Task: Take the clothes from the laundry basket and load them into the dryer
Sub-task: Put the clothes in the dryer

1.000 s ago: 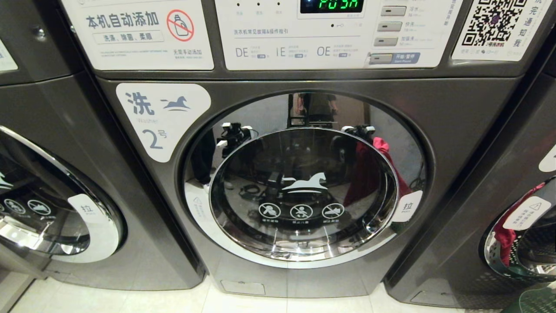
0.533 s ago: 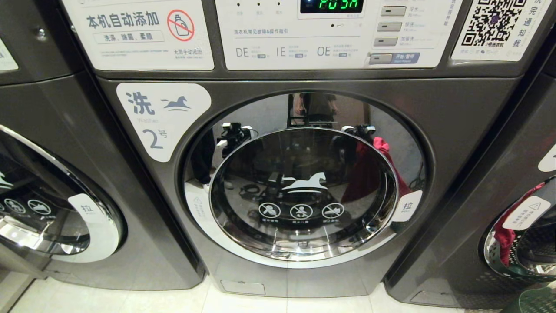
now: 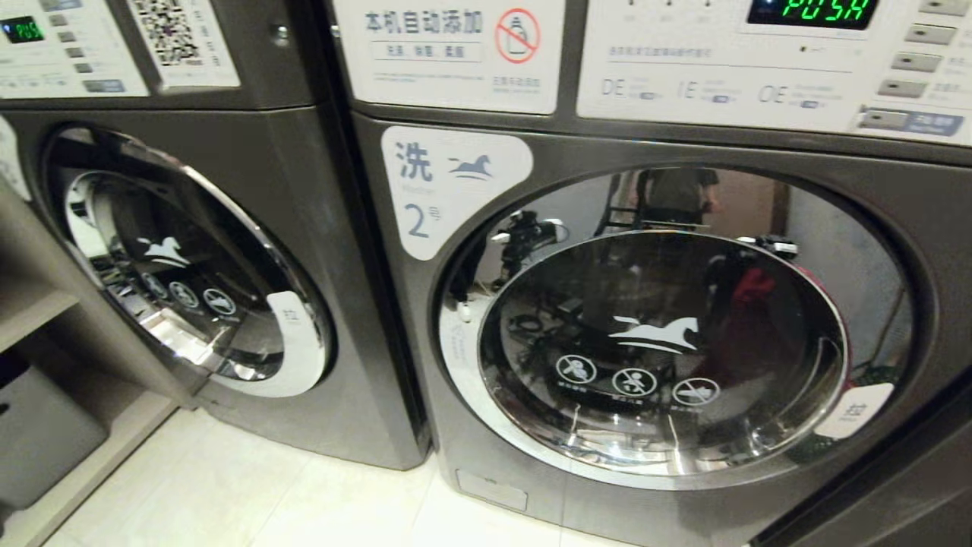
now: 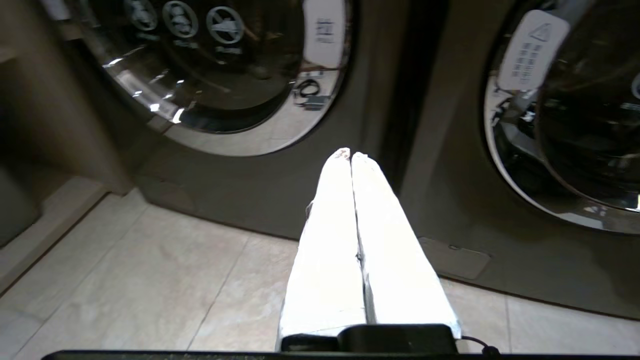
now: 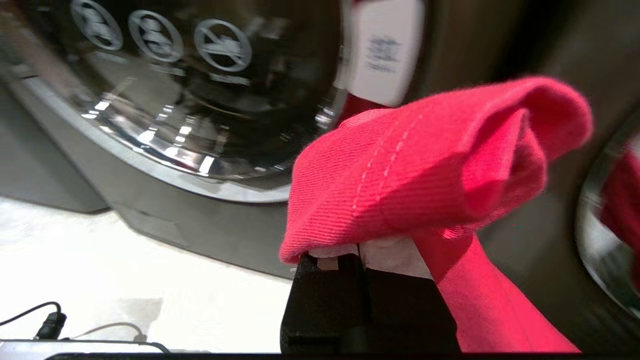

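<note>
From the head view neither arm appears directly. It faces two dark grey front-loading machines side by side on a pale tiled floor (image 3: 250, 501). The machine marked 2 (image 3: 873, 190) fills the right part of the view, its round door (image 3: 661, 349) closed, with a white horse logo and three prohibition signs on the glass. The neighbouring machine (image 3: 304, 182) stands to its left, its door (image 3: 190, 266) also closed. A green display (image 3: 831, 9) glows on the upper panel. In the door glass a dim red shape is mirrored, too vague to make out.

The left wrist view gives what the head view lacks: the left claw (image 4: 351, 156), white fingers pressed together with nothing between them, pointing at the dark seam between the two machines, low above the tiles.

The right wrist view alone shows the garment (image 5: 430, 165): a bright red ribbed cloth with a line of pale stitching, bunched and folded over the right claw (image 5: 360, 252), which is clamped on it. One end trails down past the claw. It hangs just before the lower rim of the closed door.
</note>
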